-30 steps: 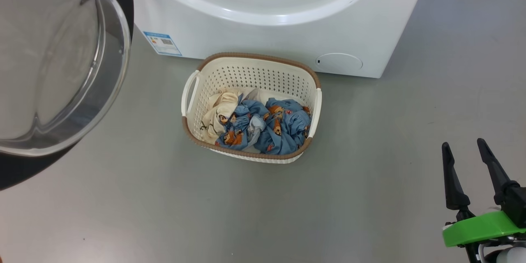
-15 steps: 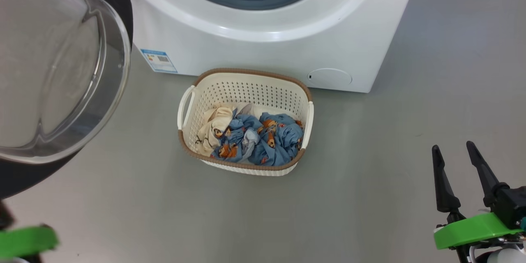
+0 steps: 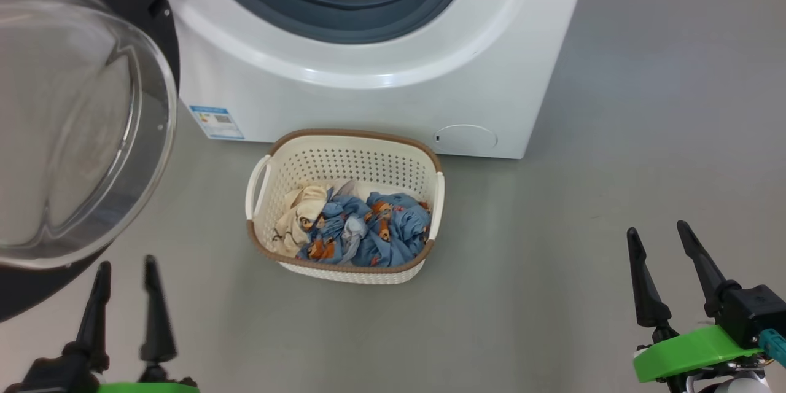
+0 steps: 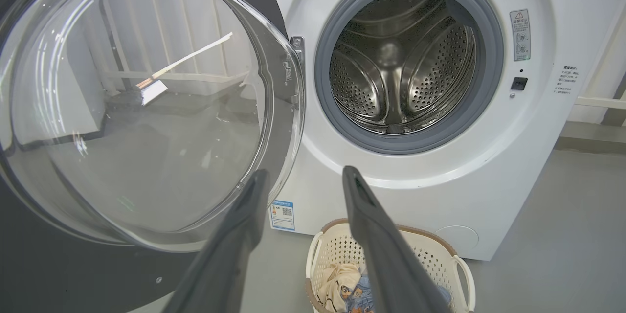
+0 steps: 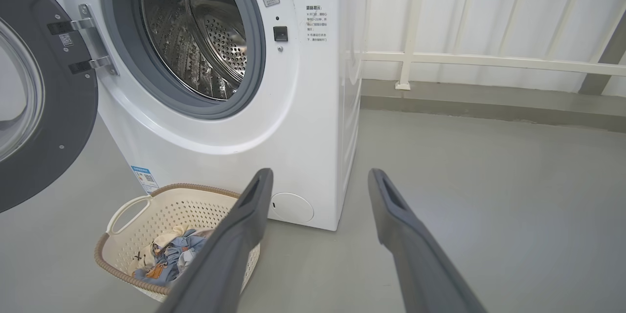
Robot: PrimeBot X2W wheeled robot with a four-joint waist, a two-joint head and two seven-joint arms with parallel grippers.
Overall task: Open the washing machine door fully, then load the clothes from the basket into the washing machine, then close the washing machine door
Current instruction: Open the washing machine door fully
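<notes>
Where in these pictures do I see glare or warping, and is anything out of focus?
Left wrist view: the glass of the washing machine door shows a warped railing with glare streaks, and the left pincer, near the lens, looks soft. Right wrist view: the drum carries bright highlights. Head view: light is even; the basket is sharp, with only a faint shadow.

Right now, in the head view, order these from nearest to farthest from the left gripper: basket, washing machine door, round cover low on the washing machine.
1. Washing machine door, far left, right by the left gripper.
2. Basket, on the floor at centre.
3. Round cover, beyond the basket, low right on the washing machine.
</notes>
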